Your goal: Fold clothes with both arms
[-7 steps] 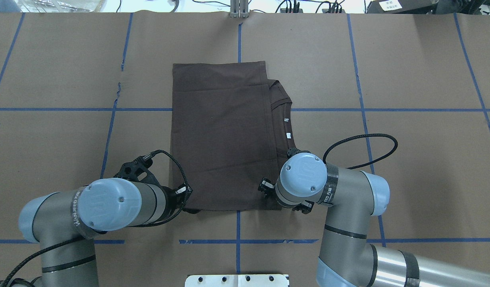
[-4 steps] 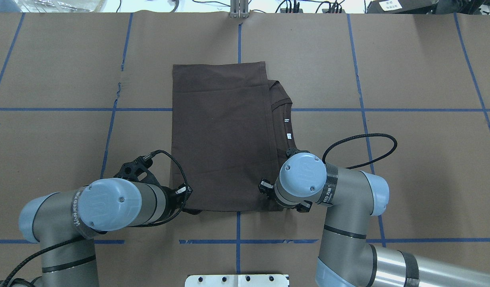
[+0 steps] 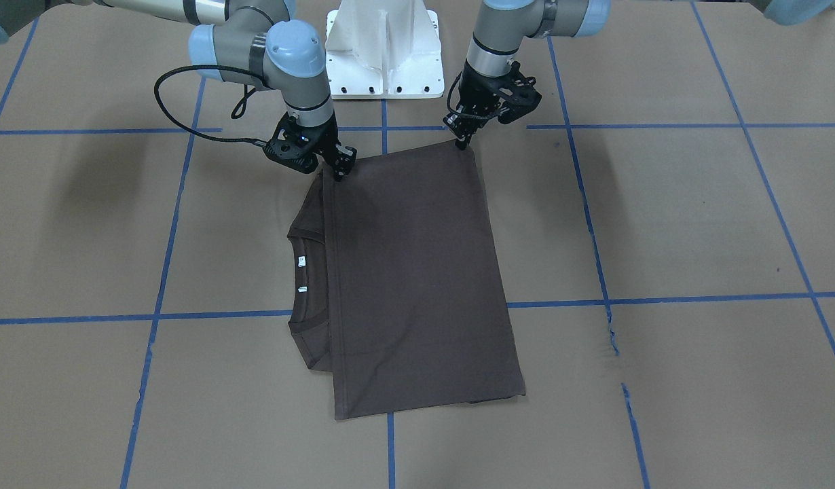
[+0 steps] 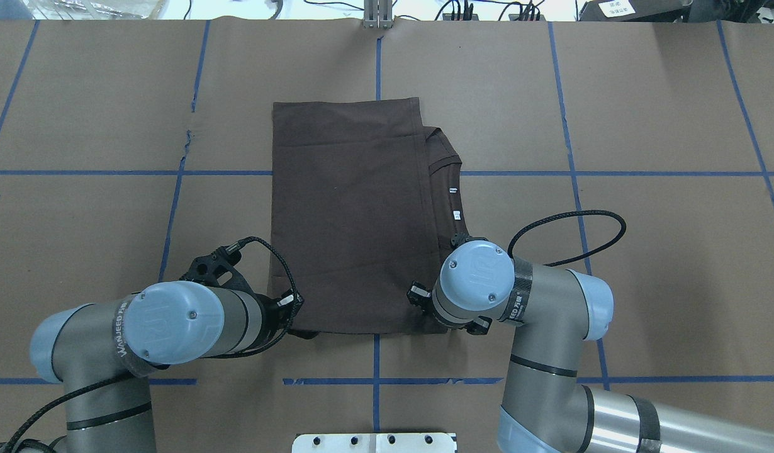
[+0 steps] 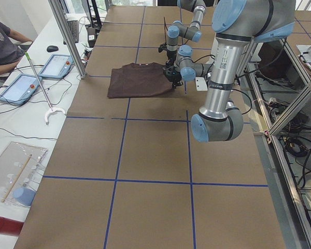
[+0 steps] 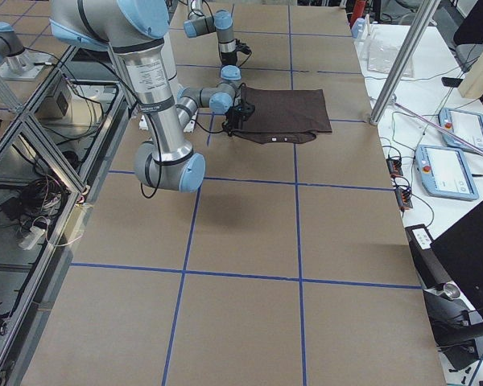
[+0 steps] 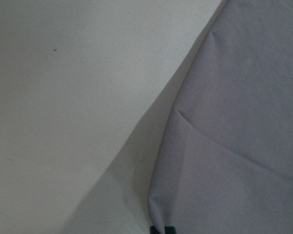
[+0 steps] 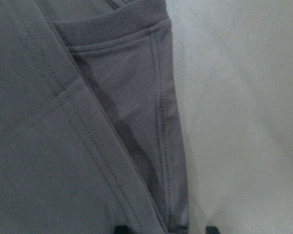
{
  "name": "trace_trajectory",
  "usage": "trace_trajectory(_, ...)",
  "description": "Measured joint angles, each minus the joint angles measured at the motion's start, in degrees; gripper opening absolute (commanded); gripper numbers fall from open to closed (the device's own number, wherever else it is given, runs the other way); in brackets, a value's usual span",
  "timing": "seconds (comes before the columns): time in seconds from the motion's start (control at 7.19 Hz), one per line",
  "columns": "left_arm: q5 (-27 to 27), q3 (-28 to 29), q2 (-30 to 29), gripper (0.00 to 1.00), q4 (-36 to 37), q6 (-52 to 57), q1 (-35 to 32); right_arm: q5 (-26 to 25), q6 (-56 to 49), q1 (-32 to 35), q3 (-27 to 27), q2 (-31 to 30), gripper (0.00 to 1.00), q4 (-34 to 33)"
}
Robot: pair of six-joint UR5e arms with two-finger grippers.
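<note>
The dark T-shirt (image 4: 349,214) lies folded lengthwise on the bench (image 4: 645,251), and both tools sit at the edge nearest the robot, one on each corner. The left tool (image 3: 463,139) looks pinched shut on its corner: its wrist view shows the cloth running straight down into tips that are close together. The right tool (image 3: 338,170) has its tips a little apart, astride the layered corner, and as far as I can judge it isn't gripping yet. That's my worry. If it closes on the top layer only, or the two arms lift unevenly, the fold could drag open or come up skewed. Compared with a second ago, the right tool has closed partway, while the left arm and the shirt haven't budged.
</note>
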Motion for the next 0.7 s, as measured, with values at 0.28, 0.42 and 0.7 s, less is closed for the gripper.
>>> trace_trajectory(0.28, 0.0, 0.0, -0.1, 0.0, 0.0, 0.0, 0.1, 0.0, -0.2, 0.2, 0.1, 0.1, 0.0, 0.1)
trace_trajectory(0.42, 0.0, 0.1, -0.1, 0.0, 0.0, 0.0, 0.1, 0.0, -0.4, 0.3, 0.2, 0.2, 0.0, 0.2)
trace_trajectory(0.7, -0.1, 0.3, -0.2, 0.0, 0.0, 0.0, 0.1, 0.0, -0.5, 0.6, 0.2, 0.5, 0.0, 0.3)
